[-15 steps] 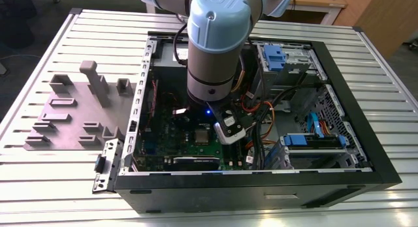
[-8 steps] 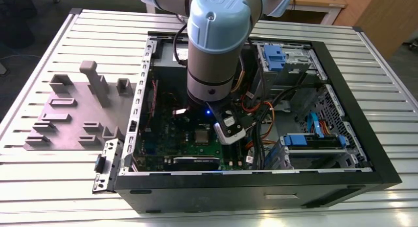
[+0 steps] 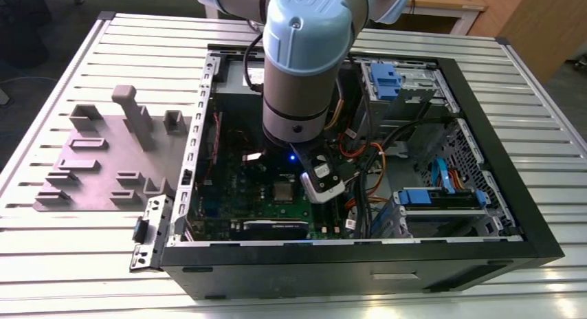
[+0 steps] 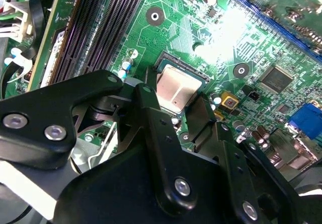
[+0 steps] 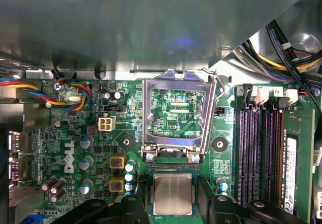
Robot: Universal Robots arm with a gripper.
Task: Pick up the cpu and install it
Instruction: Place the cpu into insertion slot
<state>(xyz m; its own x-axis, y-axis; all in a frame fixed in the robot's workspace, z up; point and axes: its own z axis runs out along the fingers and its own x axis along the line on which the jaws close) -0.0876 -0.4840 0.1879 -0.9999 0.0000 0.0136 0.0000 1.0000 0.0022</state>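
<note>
Inside the case [image 3: 367,271] on the slatted table [image 3: 82,264], fingers [image 5: 136,211] flank the cpu [image 5: 172,194] (grip unclear).

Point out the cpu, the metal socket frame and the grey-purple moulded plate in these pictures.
cpu [image 5: 172,194]: first wrist view, middle of its silver top.
metal socket frame [image 5: 147,113]: first wrist view, on one side bar.
grey-purple moulded plate [image 3: 117,154]: exterior view, flat surface between its upright blocks.

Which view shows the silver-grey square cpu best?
The first wrist view: the silver-grey square cpu faces it squarely. The second wrist view shows it aslant, partly behind the black gripper; the exterior view, tiny.
</note>
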